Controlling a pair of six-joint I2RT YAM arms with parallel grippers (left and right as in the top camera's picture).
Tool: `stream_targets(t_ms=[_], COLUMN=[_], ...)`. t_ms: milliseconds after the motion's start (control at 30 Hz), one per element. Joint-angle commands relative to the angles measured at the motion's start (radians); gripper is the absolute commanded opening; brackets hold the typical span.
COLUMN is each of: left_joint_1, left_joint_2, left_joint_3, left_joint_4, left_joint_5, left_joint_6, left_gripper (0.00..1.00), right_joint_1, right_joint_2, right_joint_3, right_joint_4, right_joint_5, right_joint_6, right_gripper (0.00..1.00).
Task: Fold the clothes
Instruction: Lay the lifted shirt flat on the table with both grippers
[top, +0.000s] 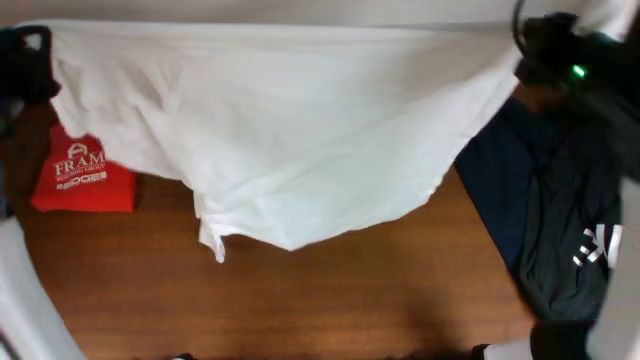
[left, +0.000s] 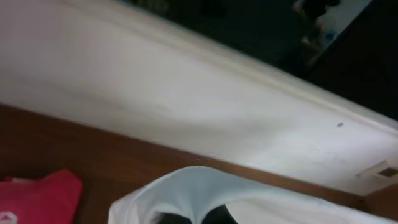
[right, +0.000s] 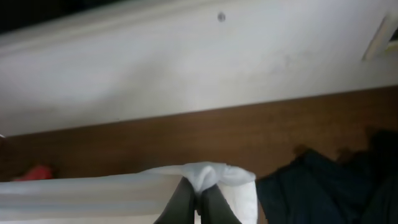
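Observation:
A plain white T-shirt (top: 290, 130) hangs stretched between my two grippers at the far side of the table, its lower edge drooping onto the wood. My left gripper (top: 30, 65) at the far left is shut on one corner of the shirt (left: 199, 190). My right gripper (top: 550, 50) at the far right is shut on the other corner (right: 208, 177). A folded red garment printed "FRAM" (top: 85, 175) lies at the left, partly under the shirt, and shows in the left wrist view (left: 37, 199). Navy and black garments (top: 560, 210) lie piled at the right, also in the right wrist view (right: 329, 186).
The brown wooden table (top: 330, 300) runs bare along the near side. A white wall or board (left: 186, 93) stands behind the table's far edge. White objects sit at the lower left corner (top: 20, 300) and lower right corner (top: 610, 330) of the overhead view.

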Motion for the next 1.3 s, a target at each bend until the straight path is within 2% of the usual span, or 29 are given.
stream_targets(t_ms=[0,33,133,200,267,300,367,400,433,467,500,600,633,667,800,933,1133,1267], left_joint_1=[-0.048,-0.070,-0.138,-0.151,-0.146,-0.142,-0.135,-0.136,-0.137,-0.137,-0.137,-0.140,-0.142,-0.146,-0.152,-0.152,-0.129,-0.116], left_joint_2=[0.162,0.203,0.339,0.374,0.373,0.373,0.372,0.373,0.373,0.384,0.403,0.449,0.460,0.460,0.460,0.458,0.336,0.064], left_joint_3=[0.007,0.007,0.007,0.007,0.024,0.035,0.049,0.048,0.048,0.047,0.045,0.001,-0.064,-0.132,-0.513,-0.778,-0.797,-0.797], left_joint_4=[0.104,0.166,0.519,0.755,0.864,0.855,0.684,0.481,0.179,-0.046,-0.262,-0.549,-0.582,-0.579,-0.531,-0.480,-0.507,-0.574], left_joint_5=[-0.039,-0.039,-0.042,-0.112,-0.117,-0.115,0.002,0.044,0.040,0.031,-0.044,-0.222,-0.222,-0.222,-0.222,-0.322,-0.327,-0.362], left_joint_6=[0.016,0.016,-0.004,-0.139,-0.154,-0.154,-0.151,-0.113,-0.024,0.070,0.135,0.169,0.174,0.176,0.184,0.183,0.183,0.183], left_gripper=[0.00,0.00,0.01,0.01,0.01,0.01,0.00,0.01,0.01,0.01,0.01,0.01,0.01,0.00,0.01,0.01,0.00,0.00], right_joint_1=[-0.006,-0.006,-0.006,-0.007,-0.020,-0.029,-0.034,-0.034,-0.034,-0.034,-0.034,-0.030,-0.030,-0.030,-0.031,-0.031,-0.039,-0.040], right_joint_2=[0.131,0.163,0.255,0.252,0.241,0.240,0.240,0.240,0.245,0.261,0.290,0.393,0.441,0.454,0.453,0.439,0.243,-0.013], right_joint_3=[0.005,0.005,0.005,0.005,0.005,0.005,0.005,0.005,0.004,0.004,0.004,0.003,0.002,-0.049,-0.394,-0.765,-0.993,-1.099], right_joint_4=[0.070,0.106,0.353,0.515,0.593,0.586,0.462,0.321,0.202,0.060,-0.072,-0.346,-0.427,-0.426,-0.427,-0.315,-0.248,-0.240], right_joint_5=[0.069,0.069,0.069,0.073,0.077,0.080,0.089,0.124,0.174,0.235,0.246,0.224,0.197,0.152,0.131,0.131,0.132,0.135], right_joint_6=[-0.003,-0.003,0.005,0.005,0.005,0.005,0.004,0.003,-0.009,-0.012,-0.016,-0.015,-0.016,-0.022,-0.022,-0.022,0.009,0.043], right_gripper=[0.04,0.04,0.04,0.04,0.04,0.04,0.04,0.04,0.04,0.04,0.04,0.04,0.04,0.04,0.04,0.04,0.04,0.04])
